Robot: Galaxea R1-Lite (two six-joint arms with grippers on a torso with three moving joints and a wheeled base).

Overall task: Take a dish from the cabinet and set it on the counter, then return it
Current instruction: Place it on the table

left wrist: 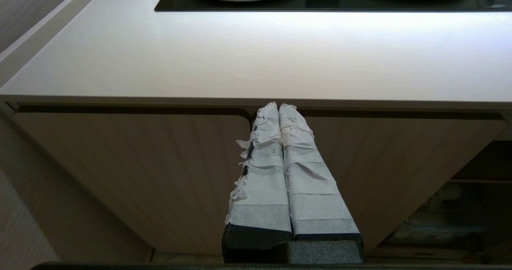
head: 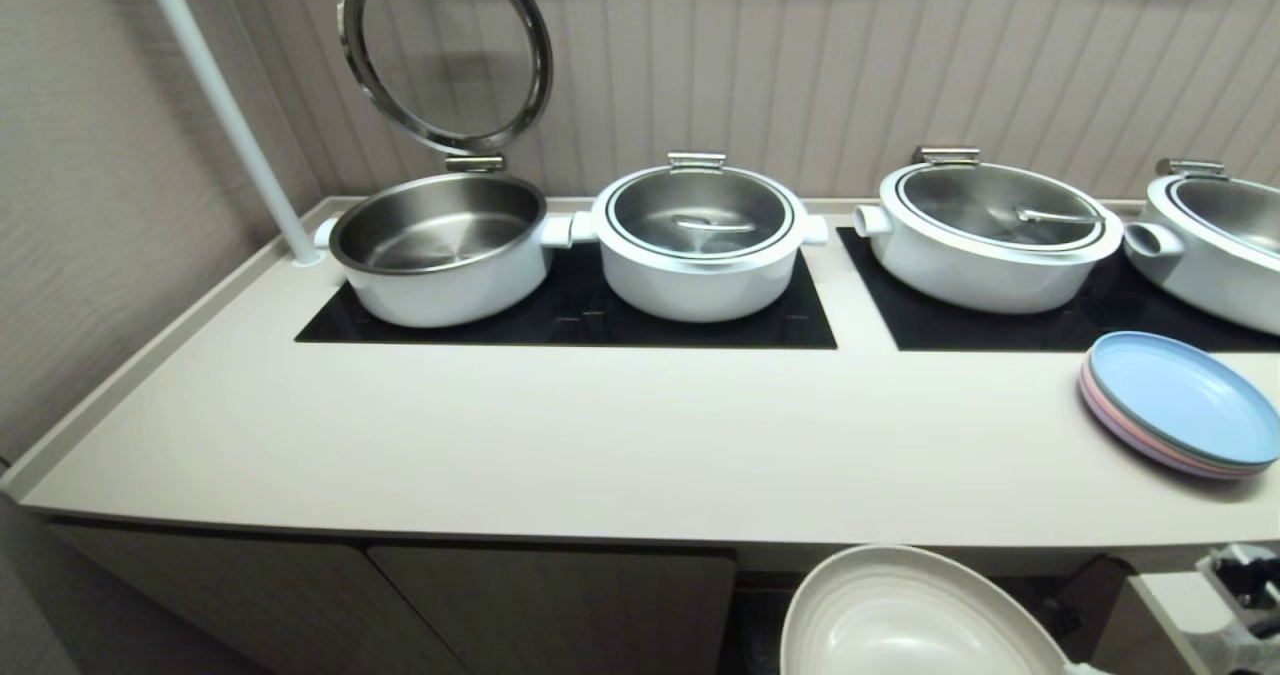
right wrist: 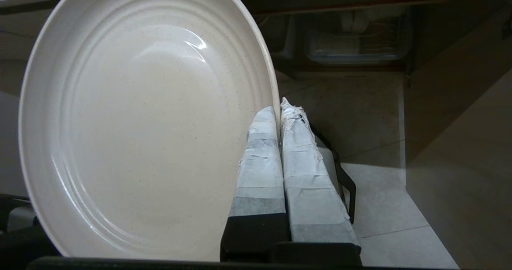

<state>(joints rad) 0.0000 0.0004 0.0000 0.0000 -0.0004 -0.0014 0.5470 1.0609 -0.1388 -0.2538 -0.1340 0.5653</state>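
Note:
A cream-white dish (head: 905, 615) hangs in the air below the counter's front edge, in front of the open cabinet (right wrist: 360, 54). My right gripper (right wrist: 279, 110) is shut on the dish (right wrist: 140, 122), its taped fingers pinching the rim, one inside and one outside. The dish is tilted, its hollow facing up toward the head camera. The pale beige counter (head: 600, 435) stretches above it. My left gripper (left wrist: 279, 107) is shut and empty, held in front of the closed ribbed cabinet doors (left wrist: 140, 174) just under the counter (left wrist: 240, 54) edge.
Several white pots (head: 700, 240) stand on black glass panels (head: 600, 325) at the back, one (head: 440, 245) with its lid raised. A pastel plate stack (head: 1180, 405) lies at the counter's right. Inside the cabinet sits a clear container (right wrist: 358, 38). An open door (right wrist: 460, 142) stands to the right.

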